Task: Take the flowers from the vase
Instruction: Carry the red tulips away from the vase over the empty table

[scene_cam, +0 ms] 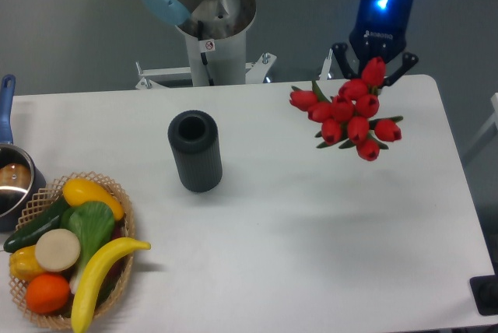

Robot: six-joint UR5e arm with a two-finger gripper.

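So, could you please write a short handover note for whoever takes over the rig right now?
Gripper: shut on the flowers, holding the bunch in the air above the far right part of the table; the fingers are mostly hidden behind the buds.
Vase: upright, left of centre, mouth empty.
Done: the flowers are out of the vase and well clear of it.
Left: nothing for the pick itself; just keep the grip until told where they go.
Fruit basket and pot sit at the left edge, untouched.
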